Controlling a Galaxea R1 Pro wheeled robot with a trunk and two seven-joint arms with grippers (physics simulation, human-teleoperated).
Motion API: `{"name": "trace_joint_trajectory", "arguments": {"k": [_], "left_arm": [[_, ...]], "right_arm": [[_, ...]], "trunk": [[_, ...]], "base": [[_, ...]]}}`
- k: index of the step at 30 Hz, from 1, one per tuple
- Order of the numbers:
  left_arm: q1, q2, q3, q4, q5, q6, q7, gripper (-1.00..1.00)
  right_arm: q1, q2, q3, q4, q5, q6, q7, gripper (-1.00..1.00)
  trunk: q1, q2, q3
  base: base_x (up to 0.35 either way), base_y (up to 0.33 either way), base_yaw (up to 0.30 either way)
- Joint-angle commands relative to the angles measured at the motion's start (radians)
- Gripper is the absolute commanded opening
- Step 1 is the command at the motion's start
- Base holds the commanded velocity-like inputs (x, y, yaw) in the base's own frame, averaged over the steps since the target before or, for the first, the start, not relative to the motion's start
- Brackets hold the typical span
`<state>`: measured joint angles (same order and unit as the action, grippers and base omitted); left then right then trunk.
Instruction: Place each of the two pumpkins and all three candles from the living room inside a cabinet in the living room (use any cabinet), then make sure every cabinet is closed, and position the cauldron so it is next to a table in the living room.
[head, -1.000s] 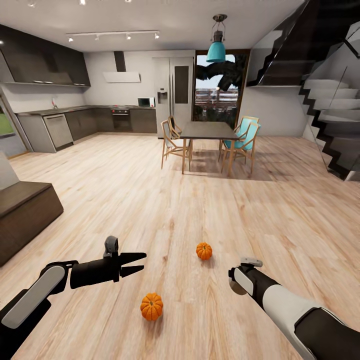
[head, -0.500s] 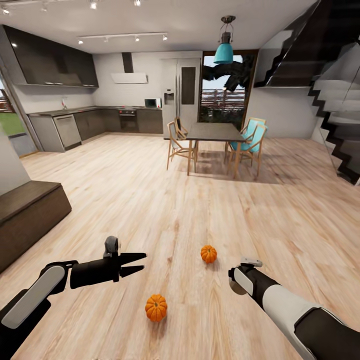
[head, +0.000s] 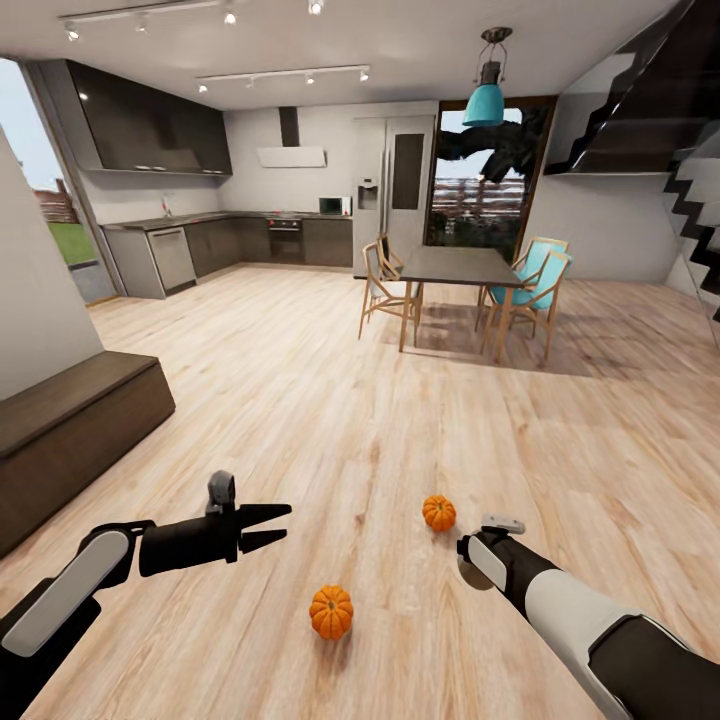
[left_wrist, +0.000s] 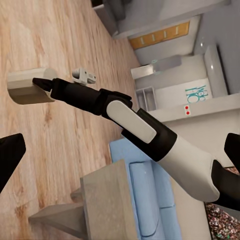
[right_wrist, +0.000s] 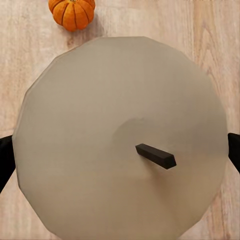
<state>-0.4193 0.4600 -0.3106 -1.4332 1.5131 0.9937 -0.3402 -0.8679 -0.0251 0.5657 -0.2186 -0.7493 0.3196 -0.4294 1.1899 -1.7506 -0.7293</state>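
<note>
Head view: two pumpkins lie on the bare floor (head: 300, 400) ahead of you, the near pumpkin (head: 331, 612) between your arms and the far pumpkin (head: 438, 512) just beside the right gripper (head: 472, 562). The left gripper (head: 268, 527) hovers above the boards with its jaws released and empty. The right wrist is turned down, so the state of its jaws cannot be read from here. The long dark cabinet (head: 75, 440) stands well apart at the left, with no drawer seen open. The dining table (head: 460, 266) far back is no concern of yours. Left wrist view: your right arm carries a stubby beige candle (left_wrist: 26, 86) at its tip, clear of the floor. What looks like the coffee table (left_wrist: 107, 200) stands beside a blue sofa (left_wrist: 145, 195). The left jaws show as dark tips spread wide at the edges. Right wrist view: the candle's top and wick (right_wrist: 155, 156) sit square between the right jaws, which are clenched on it. One pumpkin (right_wrist: 72, 12) lies on the floor beyond. Judgement: the step in hand is carrying this candle to the cabinet, and both pumpkins are not yet stowed. The next move calls for turning to the cabinet and opening a drawer with the free left jaws, holding the candle firm.
</note>
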Motion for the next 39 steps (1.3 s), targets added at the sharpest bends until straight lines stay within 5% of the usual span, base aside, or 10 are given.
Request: {"name": "trace_joint_trajectory", "arguments": {"k": [1, 10, 21, 39], "left_arm": [[-0.001, 0.001, -0.002, 0.000, -0.006, 0.000, -0.008, 1.00], [-0.001, 0.000, -0.002, 0.000, -0.007, 0.000, -0.008, 1.00], [-0.001, 0.000, -0.004, 0.000, -0.006, 0.000, -0.008, 1.00], [-0.001, 0.000, -0.006, 0.000, -0.006, 0.000, -0.008, 1.00]], "right_arm": [[0.000, -0.001, 0.008, -0.003, -0.009, 0.005, -0.005, -1.00], [0.000, -0.001, 0.010, -0.004, -0.007, 0.004, -0.006, -1.00], [0.000, -0.001, 0.011, -0.004, -0.007, 0.004, -0.007, -1.00], [0.000, -0.003, 0.011, -0.005, -0.007, 0.032, -0.006, -1.00]], "trunk": [[0.000, 0.000, -0.001], [0.000, 0.000, 0.000], [0.000, 0.000, 0.000], [-0.069, 0.126, 0.056]], "base": [[0.000, 0.000, 0.005], [-0.011, 0.000, 0.014], [-0.046, 0.021, 0.260], [0.000, 0.000, 0.027]]}}
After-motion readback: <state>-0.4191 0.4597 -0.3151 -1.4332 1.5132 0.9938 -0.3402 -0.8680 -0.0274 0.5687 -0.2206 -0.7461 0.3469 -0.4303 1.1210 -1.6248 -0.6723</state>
